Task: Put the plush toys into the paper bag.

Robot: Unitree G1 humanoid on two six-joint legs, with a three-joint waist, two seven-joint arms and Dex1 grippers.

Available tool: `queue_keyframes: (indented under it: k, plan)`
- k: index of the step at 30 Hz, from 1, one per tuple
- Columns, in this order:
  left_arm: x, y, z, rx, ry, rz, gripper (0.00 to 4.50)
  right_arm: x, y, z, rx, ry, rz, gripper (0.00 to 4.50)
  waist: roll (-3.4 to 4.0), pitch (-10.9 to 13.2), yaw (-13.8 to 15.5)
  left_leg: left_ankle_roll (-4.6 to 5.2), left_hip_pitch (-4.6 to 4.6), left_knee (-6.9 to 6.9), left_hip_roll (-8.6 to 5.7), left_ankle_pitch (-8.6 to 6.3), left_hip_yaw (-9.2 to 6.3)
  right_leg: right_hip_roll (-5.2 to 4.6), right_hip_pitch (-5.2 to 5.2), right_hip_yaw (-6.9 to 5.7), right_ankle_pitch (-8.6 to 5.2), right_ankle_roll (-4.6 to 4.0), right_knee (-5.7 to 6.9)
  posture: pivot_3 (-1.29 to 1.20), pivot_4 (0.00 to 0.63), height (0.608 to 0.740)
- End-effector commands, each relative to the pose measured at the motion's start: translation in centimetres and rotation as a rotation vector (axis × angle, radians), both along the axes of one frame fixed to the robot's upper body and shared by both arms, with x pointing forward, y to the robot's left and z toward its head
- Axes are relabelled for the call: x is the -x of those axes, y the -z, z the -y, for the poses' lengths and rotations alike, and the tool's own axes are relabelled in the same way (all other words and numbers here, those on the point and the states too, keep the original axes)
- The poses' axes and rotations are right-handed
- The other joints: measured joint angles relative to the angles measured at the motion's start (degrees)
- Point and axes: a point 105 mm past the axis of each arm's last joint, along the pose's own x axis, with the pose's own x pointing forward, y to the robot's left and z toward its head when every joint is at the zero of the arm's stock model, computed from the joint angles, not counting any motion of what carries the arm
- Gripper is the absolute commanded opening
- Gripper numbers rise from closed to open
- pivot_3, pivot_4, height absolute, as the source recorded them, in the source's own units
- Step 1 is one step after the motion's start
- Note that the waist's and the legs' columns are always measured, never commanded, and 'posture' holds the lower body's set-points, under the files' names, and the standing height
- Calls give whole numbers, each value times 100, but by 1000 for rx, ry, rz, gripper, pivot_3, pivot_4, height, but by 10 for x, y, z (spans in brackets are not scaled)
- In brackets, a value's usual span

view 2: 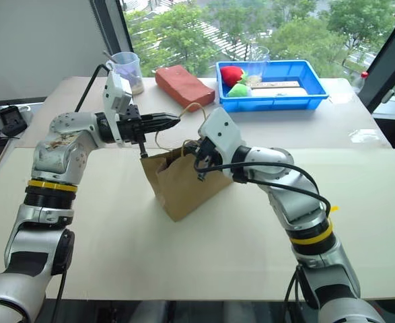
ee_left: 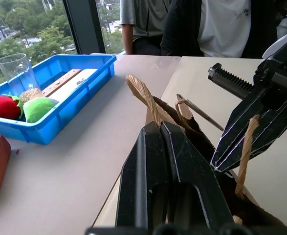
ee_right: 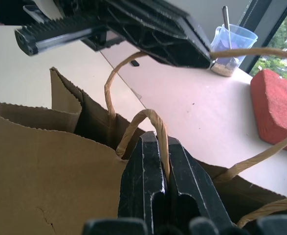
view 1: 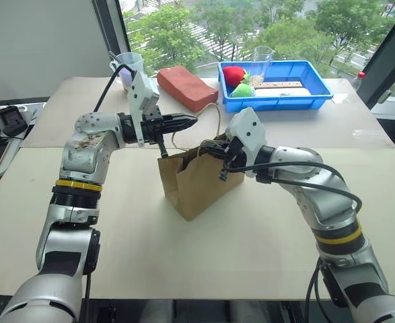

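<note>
The brown paper bag (view 1: 194,185) stands upright in the middle of the table with its mouth open. My left gripper (view 1: 187,121) reaches in level from the left above the bag's rim and is shut on one pale cord handle (ee_left: 142,95). My right gripper (view 1: 210,149) sits at the bag's right rim. It is shut on the other cord handle (ee_right: 153,117), which loops up between its fingers. Seen from the left wrist, the right gripper (ee_left: 238,147) has the cord running along it. The plush toys are in the blue tray. The inside of the bag is dark.
A blue tray (view 1: 318,94) at the back right holds a red fruit toy (view 1: 234,74), a green one (view 1: 243,90) and a clear cup (view 1: 262,62). A reddish-brown block (view 1: 187,87) and a plastic beaker (view 1: 126,67) stand behind the bag. A person (ee_left: 221,24) sits at the table's edge.
</note>
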Motion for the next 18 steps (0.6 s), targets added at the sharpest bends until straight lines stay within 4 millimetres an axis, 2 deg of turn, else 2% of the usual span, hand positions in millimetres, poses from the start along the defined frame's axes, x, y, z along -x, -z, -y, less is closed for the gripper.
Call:
queue_keyframes:
  k: [1,3,8,10,11,15,18]
  plan:
    - [9,-8,-2,15,-1,28,291,3,-14,-6,-14,-39,62,11,0,0,0,0,0,0,0,0,0,0,0,0,0,0,0,0,150,740]
    - [10,-9,-4,28,-16,28,864,2,-13,-7,-14,-42,60,0,0,0,1,0,0,2,0,0,0,0,0,0,0,0,1,0,150,740]
    - [25,-15,-16,27,-38,35,3262,-2,-11,-8,-9,-46,54,0,0,0,-7,-2,1,2,0,1,0,0,0,0,0,0,3,0,150,740]
    - [34,-20,-29,22,-75,43,4200,-4,-11,-8,-7,-46,54,0,0,0,-32,-2,3,0,1,1,0,1,-2,0,0,0,5,0,150,740]
    - [39,-22,-36,17,-95,47,4460,-5,-10,-7,-6,-46,53,0,0,0,-53,-2,4,-1,1,1,0,1,-2,0,0,0,5,0,150,740]
    - [62,-26,-59,-15,-153,39,4460,-10,-11,-6,-3,-47,54,0,1,1,-118,-1,4,-8,2,1,-1,1,-6,0,0,0,6,0,150,740]
    - [79,-21,-66,-29,-180,9,4460,-14,-13,-5,-2,-47,55,0,2,1,-120,-1,4,-9,2,1,-1,0,-6,1,0,0,6,0,150,740]
